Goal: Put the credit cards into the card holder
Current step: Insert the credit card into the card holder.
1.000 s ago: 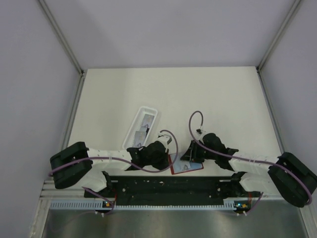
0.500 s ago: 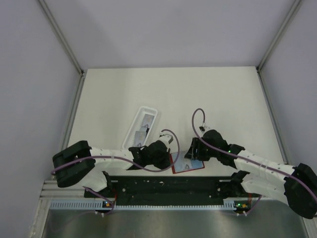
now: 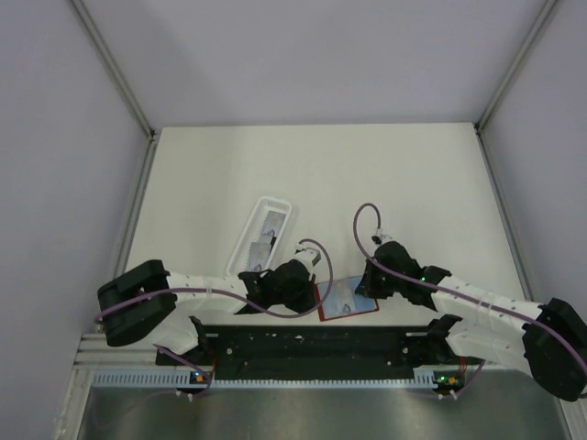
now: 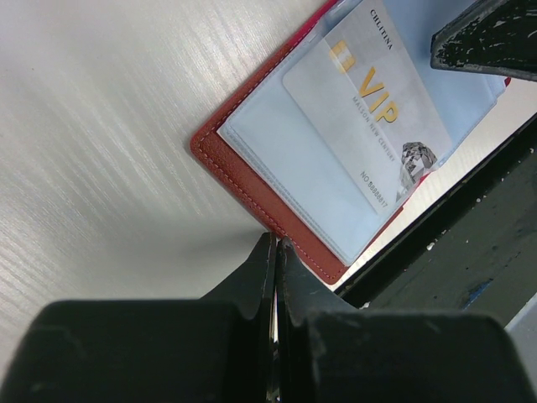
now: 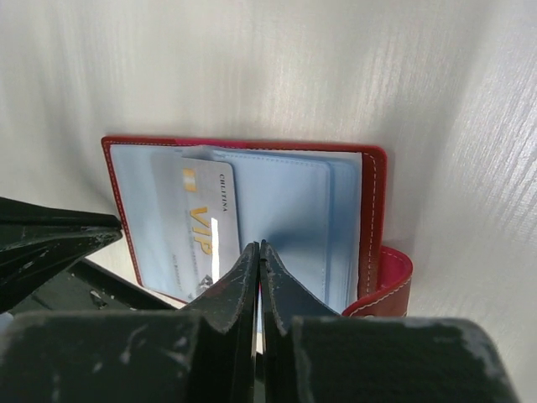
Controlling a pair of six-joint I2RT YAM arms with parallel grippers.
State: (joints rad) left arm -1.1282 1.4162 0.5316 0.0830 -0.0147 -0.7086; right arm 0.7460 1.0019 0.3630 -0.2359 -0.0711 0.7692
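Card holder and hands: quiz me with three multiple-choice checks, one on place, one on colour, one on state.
1. Where on the table does the card holder lie?
A) far edge
B) near edge, centre
C) far left corner
2. Its cover is:
A) black
B) green
C) red
3. The left hand and right hand are:
A) both shut
B) both wide open
C) one shut, one open
Answers: B, the top view shows it at the near rim, mid-width; C, a red stitched edge shows in both wrist views; A, each pair of fingers is closed together.

White table (image 3: 367,174) between pale lilac walls (image 3: 303,55)
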